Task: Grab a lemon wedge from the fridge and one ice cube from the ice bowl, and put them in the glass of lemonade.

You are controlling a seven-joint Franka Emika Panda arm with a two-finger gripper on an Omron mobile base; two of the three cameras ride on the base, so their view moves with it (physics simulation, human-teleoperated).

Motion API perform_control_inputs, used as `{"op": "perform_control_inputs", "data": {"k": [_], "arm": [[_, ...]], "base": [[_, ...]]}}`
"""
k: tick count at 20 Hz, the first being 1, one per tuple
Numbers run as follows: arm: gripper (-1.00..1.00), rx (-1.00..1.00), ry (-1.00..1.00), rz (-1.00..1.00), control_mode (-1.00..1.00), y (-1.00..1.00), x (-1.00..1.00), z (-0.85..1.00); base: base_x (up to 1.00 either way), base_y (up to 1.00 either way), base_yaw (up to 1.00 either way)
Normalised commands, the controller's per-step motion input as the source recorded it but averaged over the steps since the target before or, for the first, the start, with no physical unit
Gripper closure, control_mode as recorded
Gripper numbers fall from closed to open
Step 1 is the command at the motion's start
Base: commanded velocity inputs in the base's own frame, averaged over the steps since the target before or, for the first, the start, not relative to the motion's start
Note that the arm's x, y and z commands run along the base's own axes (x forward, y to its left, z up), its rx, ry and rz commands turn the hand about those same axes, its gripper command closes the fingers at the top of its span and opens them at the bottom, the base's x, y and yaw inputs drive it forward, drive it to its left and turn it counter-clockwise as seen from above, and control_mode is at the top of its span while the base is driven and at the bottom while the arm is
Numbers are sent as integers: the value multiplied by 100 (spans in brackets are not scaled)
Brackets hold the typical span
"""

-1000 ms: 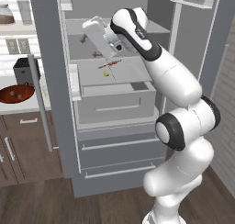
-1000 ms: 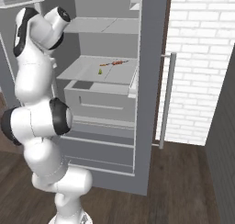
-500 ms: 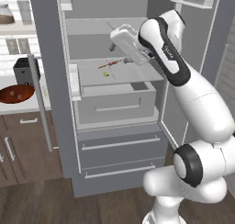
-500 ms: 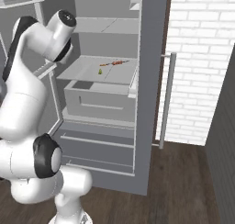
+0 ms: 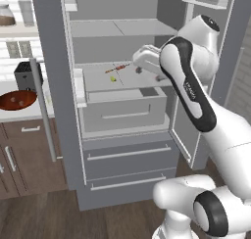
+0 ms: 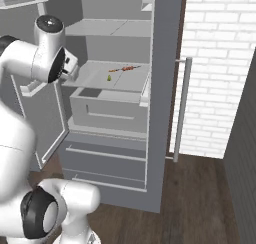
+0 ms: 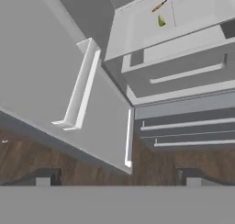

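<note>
Fridge [image 5: 122, 150] stands with both doors swung open; pale grey shelves and an inner drawer show inside, two lower drawers shut below.

Lemon wedge [image 5: 113, 78] lies on the middle shelf [image 5: 100, 81], a tiny yellow-green piece, toward the shelf's centre. Same wedge seen from the right base view [image 6: 109, 78] and from the hand view [image 7: 161, 20]. Just behind it on the same shelf lies a thin reddish skewer-like item [image 5: 117, 67], apart from the wedge.

Arm reaches up and forward from the base, its hand at the level of that shelf, at the right side of the fridge opening. Gripper [image 7: 114, 175]: two dark finger tips stand wide apart at the bottom of the hand view, nothing between them, nothing held. It is not touching the wedge; the wedge sits well ahead of it.

Ice bowl [image 5: 17, 99], reddish-brown, rests on the worktop [image 5: 12, 113] to the left of the fridge, beside a dark toaster-like box [image 5: 27, 74].
</note>
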Motion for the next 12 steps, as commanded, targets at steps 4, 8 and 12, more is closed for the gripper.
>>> {"op": "perform_control_inputs", "data": {"k": [4,8,12], "arm": [[-100,-16,0,-6,-100,-47,-89,-19],[-100,-16,0,-2,-100,-21,-83,-13],[-100,-22,0,0,-100,-3,-64,-17]], "base": [[0,0,0],[0,0,0],[0,0,0]]}}
